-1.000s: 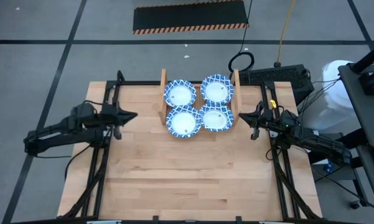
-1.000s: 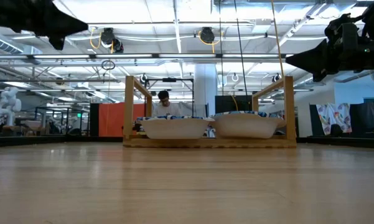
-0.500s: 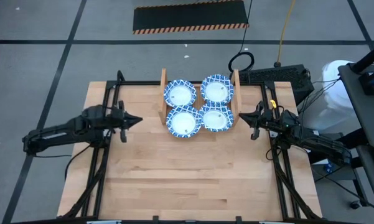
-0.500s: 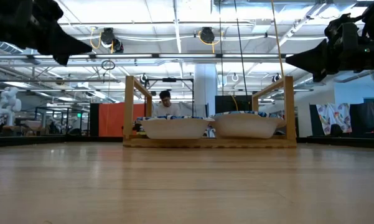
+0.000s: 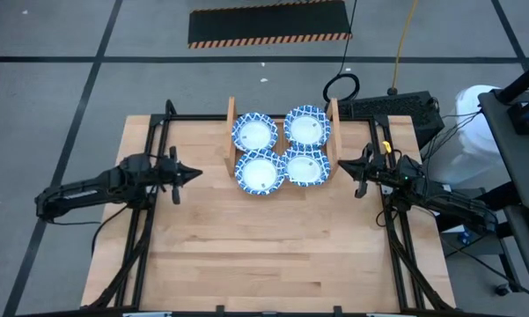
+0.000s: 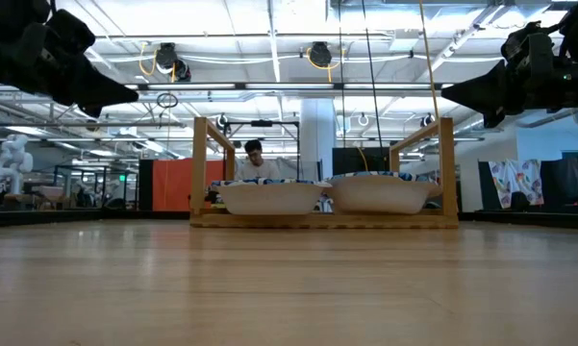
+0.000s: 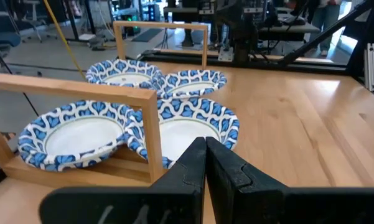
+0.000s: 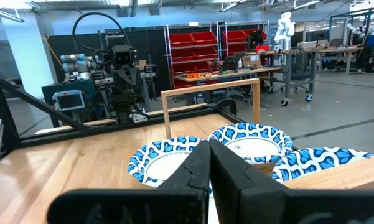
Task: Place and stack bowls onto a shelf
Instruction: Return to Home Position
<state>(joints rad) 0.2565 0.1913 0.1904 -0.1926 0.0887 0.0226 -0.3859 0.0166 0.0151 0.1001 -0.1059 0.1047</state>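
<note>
Several blue-and-white patterned bowls [image 5: 260, 172] sit upright on the low wooden shelf [image 5: 231, 123] at the table's far middle, two in front [image 6: 269, 197] and two behind. They fill the space between its two upright side boards. My left gripper [image 5: 196, 173] hovers shut left of the shelf, pointing at it, with nothing held; its wrist view shows the bowls [image 7: 180, 124] just ahead of the fingertips [image 7: 205, 143]. My right gripper [image 5: 339, 167] hovers shut right of the shelf, also with nothing held [image 8: 208, 144].
Black frame rails [image 5: 150, 141] run along the table's left and right sides beneath the arms. A cable loop [image 5: 341, 86] lies on the floor beyond the far edge. A person [image 6: 257, 159] sits far behind the shelf. Bare wood [image 5: 264, 255] stretches from the shelf to the near edge.
My left gripper has come down, staying shut and pointing toward the shelf, and has drifted slightly toward the near edge. The bowls, the shelf and my right gripper have kept still.
</note>
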